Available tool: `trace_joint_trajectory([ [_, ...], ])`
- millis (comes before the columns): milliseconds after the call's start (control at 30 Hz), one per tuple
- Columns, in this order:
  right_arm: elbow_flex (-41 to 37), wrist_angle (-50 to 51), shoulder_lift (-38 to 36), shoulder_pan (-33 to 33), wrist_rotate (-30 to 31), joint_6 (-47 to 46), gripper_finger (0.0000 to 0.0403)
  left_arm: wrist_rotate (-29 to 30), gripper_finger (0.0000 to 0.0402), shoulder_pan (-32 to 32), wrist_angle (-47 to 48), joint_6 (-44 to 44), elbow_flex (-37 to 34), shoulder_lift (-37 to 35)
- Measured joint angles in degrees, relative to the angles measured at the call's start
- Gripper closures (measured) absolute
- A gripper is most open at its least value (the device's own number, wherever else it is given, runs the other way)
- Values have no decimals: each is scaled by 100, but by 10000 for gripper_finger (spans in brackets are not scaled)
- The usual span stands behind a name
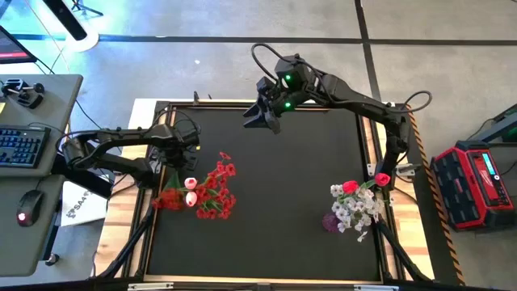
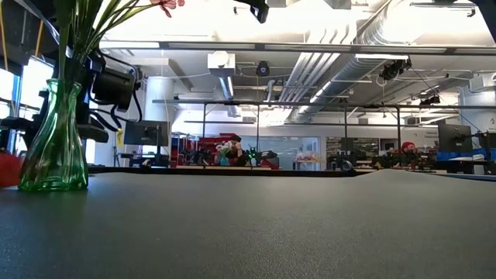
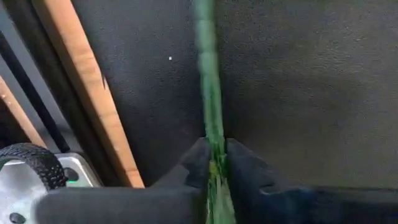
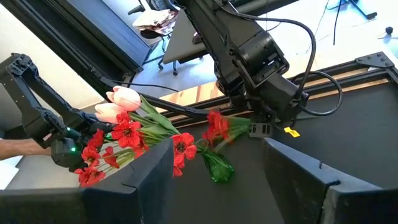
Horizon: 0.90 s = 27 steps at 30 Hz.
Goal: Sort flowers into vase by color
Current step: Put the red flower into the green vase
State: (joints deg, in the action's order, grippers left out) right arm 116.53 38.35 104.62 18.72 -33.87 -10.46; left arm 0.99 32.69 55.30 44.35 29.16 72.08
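A green glass vase (image 2: 54, 139) (image 4: 216, 165) stands upright near the mat's left edge. It holds red blossom sprigs (image 1: 214, 194) and pale pink tulip buds (image 1: 191, 190) (image 4: 121, 102), which lean toward the table's middle. My left gripper (image 1: 172, 176) (image 3: 216, 149) is just beside it, pointing down and shut on a green stem (image 3: 208, 81). My right gripper (image 1: 260, 120) (image 4: 216, 144) hangs high over the far middle of the mat, open with nothing between its fingers. My left gripper pinches a green stem (image 3: 214, 163) between its two fingers, coming from above and pointing down. The stem runs on past the fingertips over the dark mat. Its ends are outside the wrist view, so which part of the stem is held cannot be told.
At the mat's right side a vase (image 1: 331, 221) holds small white blossoms (image 1: 355, 212), red-pink rosebuds (image 1: 350, 187) and a purple bloom. A wooden frame (image 3: 87, 81) borders the mat close to my left gripper. A desk with a keyboard (image 1: 20, 145) stands to the left and a red case (image 1: 477, 182) to the right.
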Motion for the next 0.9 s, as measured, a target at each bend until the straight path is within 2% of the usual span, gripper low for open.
trace_joint_trajectory([
  [67,0,1,0,0,19,-25,174,0,390,0,31,-4,17,-12],
  [267,0,2,0,0,26,-255,174,168,386,-28,650,-60,439,-217],
  [567,0,2,0,-16,123,-796,174,640,398,-28,1182,-350,1849,-883],
  [767,0,0,0,-194,752,-1195,174,1352,398,-28,1222,-795,2921,-1228],
  [900,-2,-41,0,-370,1227,-1528,174,1826,398,-114,1068,-1519,3505,-1404],
])
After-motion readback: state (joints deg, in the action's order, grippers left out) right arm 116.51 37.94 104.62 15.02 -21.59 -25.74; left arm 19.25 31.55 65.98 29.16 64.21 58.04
